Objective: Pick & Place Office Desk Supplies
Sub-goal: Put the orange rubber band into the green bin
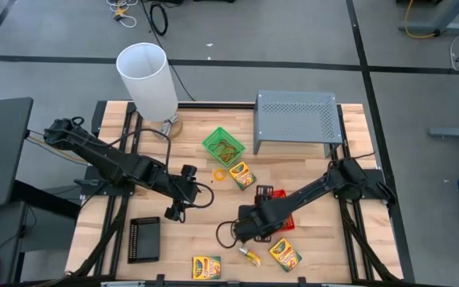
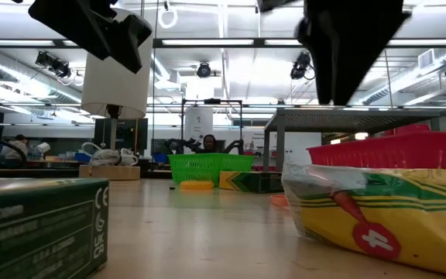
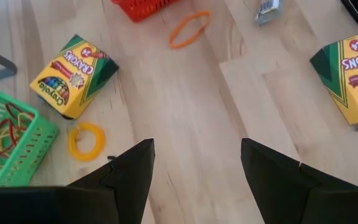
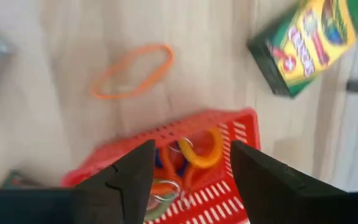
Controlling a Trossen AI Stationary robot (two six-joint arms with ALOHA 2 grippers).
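My left gripper (image 1: 188,193) hangs open above bare wood near the table's middle; in the left wrist view (image 3: 194,168) a crayon box (image 3: 73,76), a yellow loop band (image 3: 87,140) and the green tray (image 3: 8,143) with bands inside lie ahead of it. My right gripper (image 1: 249,225) is open over the red tray (image 4: 191,162), which holds orange and other coloured loops. An orange rubber band (image 4: 132,71) lies flat on the wood beyond it. The black tray (image 1: 144,239) sits near the left front. Two more crayon boxes (image 1: 206,267) (image 1: 285,253) lie by the near edge.
The tall white cylinder (image 1: 148,80) stands at the far left, and the grey perforated riser (image 1: 297,119) at the far right. A small wrapped item (image 1: 249,256) lies between the two near crayon boxes. Bare wood shows between the green tray (image 1: 223,146) and the black tray.
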